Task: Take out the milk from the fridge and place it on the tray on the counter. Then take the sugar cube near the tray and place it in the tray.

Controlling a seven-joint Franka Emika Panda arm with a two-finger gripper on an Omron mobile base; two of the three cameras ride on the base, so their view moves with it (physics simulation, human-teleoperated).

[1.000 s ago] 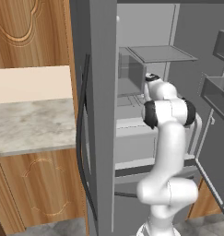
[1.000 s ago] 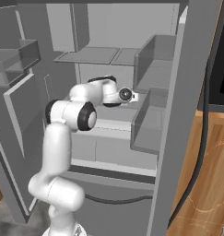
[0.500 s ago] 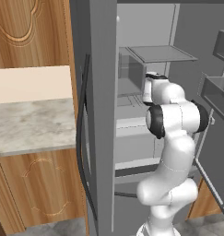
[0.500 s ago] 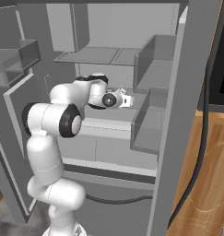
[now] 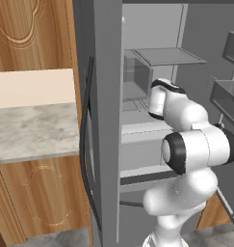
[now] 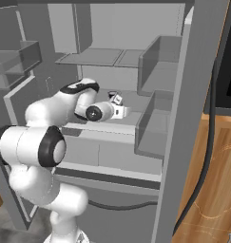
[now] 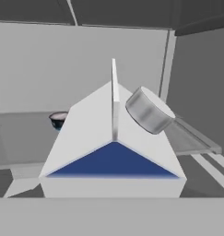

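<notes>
The milk (image 7: pixel 112 152) is held in the gripper (image 6: pixel 116 98), being drawn out of the fridge, open shelf either side. White gable, blue triangle, grey cap; a dark bowl (image 7: pixel 59 120) behind.

The white arm rises from its base, bends at the dark elbow joint and reaches forward at about mid-height. The wrist is level, and the gripper (image 6: pixel 118 98) points away from the base, its fingers too small to judge.
</notes>
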